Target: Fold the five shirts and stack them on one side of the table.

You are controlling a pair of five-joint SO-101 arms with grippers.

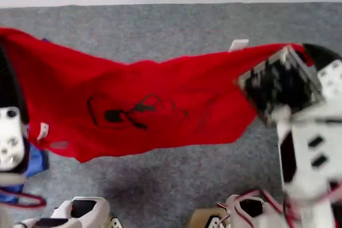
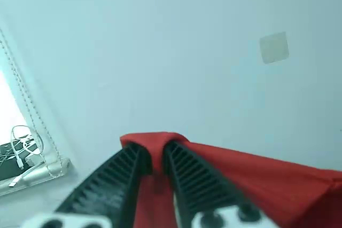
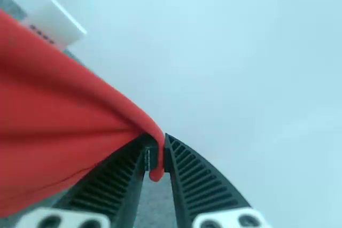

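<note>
Red shirt point(image 1: 160, 110) hangs stretched, gripped by left end effector point(image 2: 156, 152) and right end effector point(image 3: 157, 147).

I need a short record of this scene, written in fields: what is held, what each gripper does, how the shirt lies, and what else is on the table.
held item: red shirt with a black print
left gripper: shut on one end of the shirt
right gripper: shut on the opposite end
shirt state: unfolded, stretched between the two grippers over the grey table, sagging in the middle
other items: blue cloth beside the left arm
</note>
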